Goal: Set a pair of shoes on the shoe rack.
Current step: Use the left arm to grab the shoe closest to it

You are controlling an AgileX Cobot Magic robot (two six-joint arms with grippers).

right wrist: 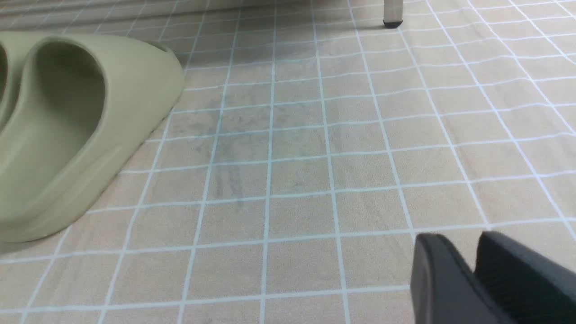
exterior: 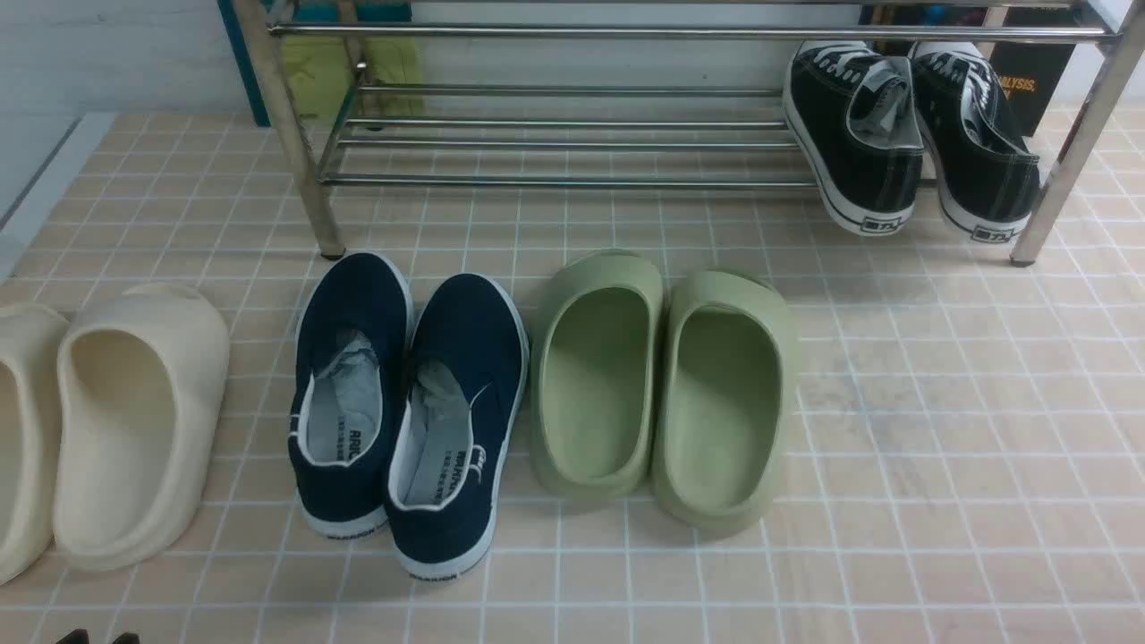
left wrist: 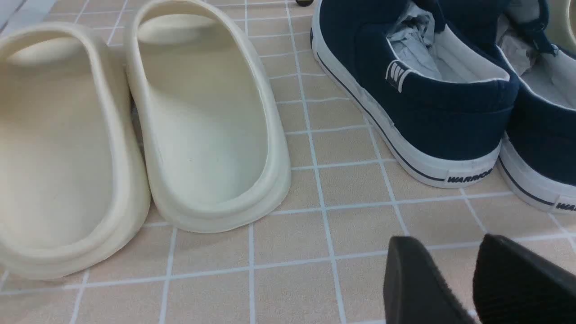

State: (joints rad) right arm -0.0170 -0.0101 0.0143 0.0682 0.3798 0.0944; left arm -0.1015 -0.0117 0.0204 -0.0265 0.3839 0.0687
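Observation:
The pair of navy-blue slip-on shoes (exterior: pixel 349 313) (exterior: pixel 470 340) stands side by side on the tiled floor, heels toward me, in front of the chrome shoe rack (exterior: pixel 555 179). In the left wrist view the nearer shoe's heel (left wrist: pixel 432 117) reads "WARRIOR", with the second shoe (left wrist: pixel 540 135) beside it. My left gripper (left wrist: pixel 450 243) is slightly open and empty, low over the floor a little behind that heel; its tips barely show in the front view (exterior: pixel 94 637). My right gripper (right wrist: pixel 463 238) is empty over bare tiles, jaws nearly together.
Black lace-up sneakers (exterior: pixel 854 134) (exterior: pixel 975 134) rest on the rack's right end. Olive-green slides (exterior: pixel 599 376) (exterior: pixel 725 402) stand right of the navy shoes, also in the right wrist view (right wrist: pixel 67 135). Cream slides (exterior: pixel 134 420) (left wrist: pixel 202 126) stand left. A rack leg (right wrist: pixel 392 13) shows.

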